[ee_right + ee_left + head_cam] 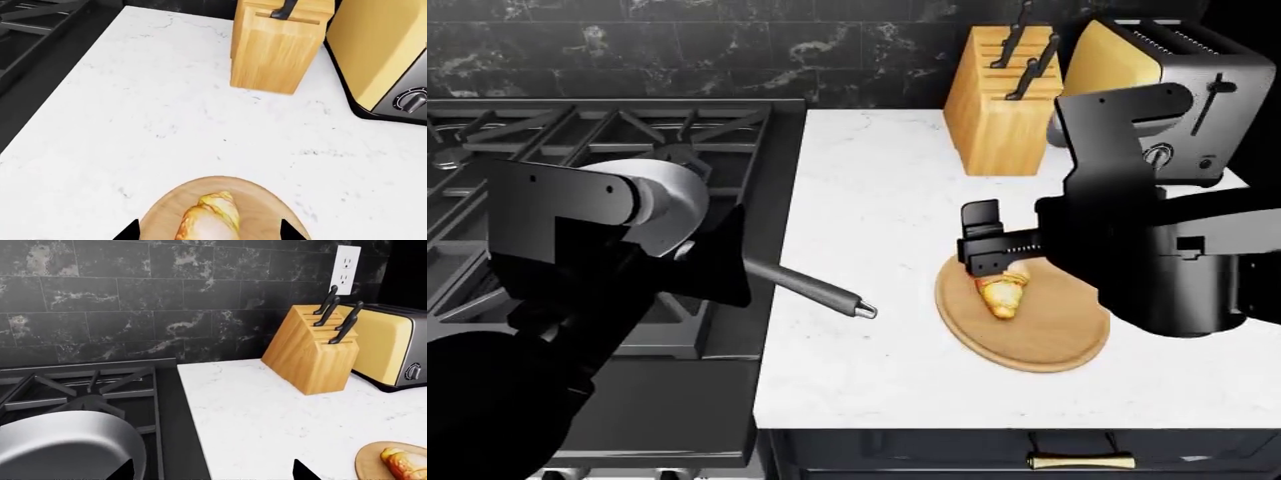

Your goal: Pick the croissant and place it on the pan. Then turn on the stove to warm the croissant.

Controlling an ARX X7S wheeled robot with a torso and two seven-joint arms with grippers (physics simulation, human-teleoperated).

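the croissant (1004, 295) lies on the round wooden board (1028, 335) on the white surface (868, 220). the right claw (994, 262) hangs just over it, open, a tip on each side. it should drop straight down and squeeze softly, so the pastry is not squashed. the left claw (210, 472) is open, empty. farther off, the pan (674, 215) waits on the stove (587, 140).

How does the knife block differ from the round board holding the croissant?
The knife block stands tall and boxy at the back of the counter; the round board lies flat near the front. The block holds black-handled knives; the board carries the croissant. Both are light wood on the white counter.
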